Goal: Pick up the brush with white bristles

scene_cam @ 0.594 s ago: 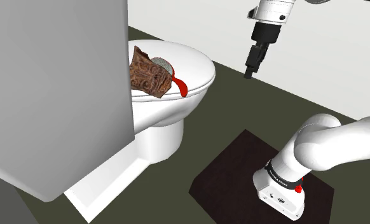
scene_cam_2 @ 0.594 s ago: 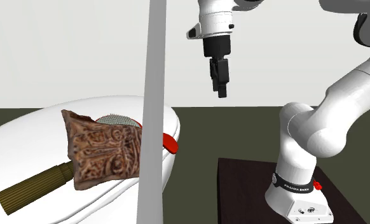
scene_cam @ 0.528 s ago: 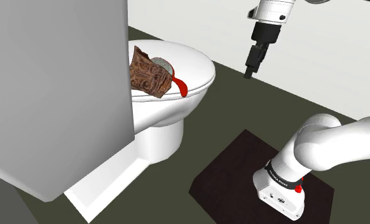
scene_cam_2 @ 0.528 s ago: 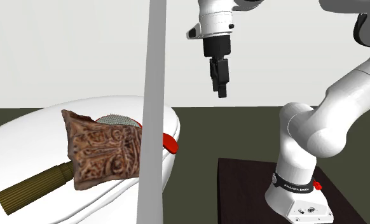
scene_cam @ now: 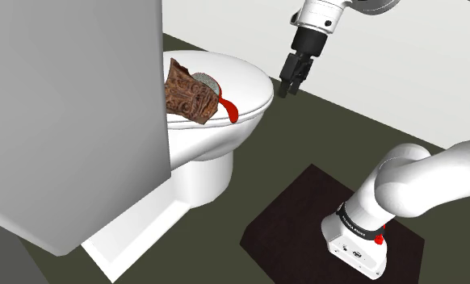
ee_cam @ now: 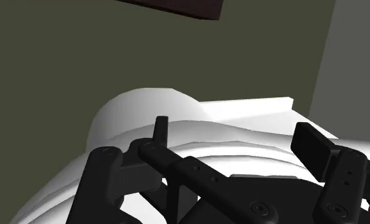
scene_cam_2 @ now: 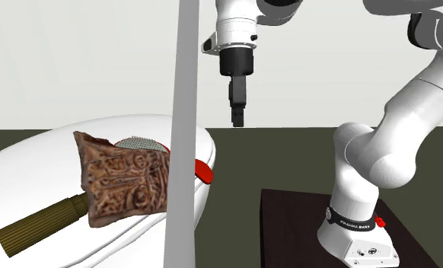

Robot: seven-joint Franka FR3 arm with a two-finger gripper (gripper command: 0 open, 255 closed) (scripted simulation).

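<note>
The brush (scene_cam: 212, 84) (scene_cam_2: 141, 141), with a pale dotted bristle head and a red handle, lay on the closed lid of the toilet (scene_cam: 251, 87) (scene_cam_2: 30, 173) (ee_cam: 139, 107), its red end reaching toward the lid's edge. A brown carved piece (scene_cam: 186, 95) (scene_cam_2: 125, 183) lay on the same lid just beside the brush and overlapped the bristle head in both exterior views; whether the two touched could not be told. In the second exterior view a ribbed olive handle (scene_cam_2: 41, 224) stuck out from its far end. The claw (scene_cam: 287, 89) (scene_cam_2: 237, 119) (ee_cam: 236, 137) hung in the air just off the toilet's rim, higher than the lid and apart from the brush, its fingers spread and holding nothing. A grey panel (scene_cam: 72, 121) (scene_cam_2: 183, 114) stood beside the toilet, and the dark stand (scene_cam: 298, 214) (scene_cam_2: 288, 228) sat on the olive floor (scene_cam: 306, 137) away from the toilet's base.
</note>
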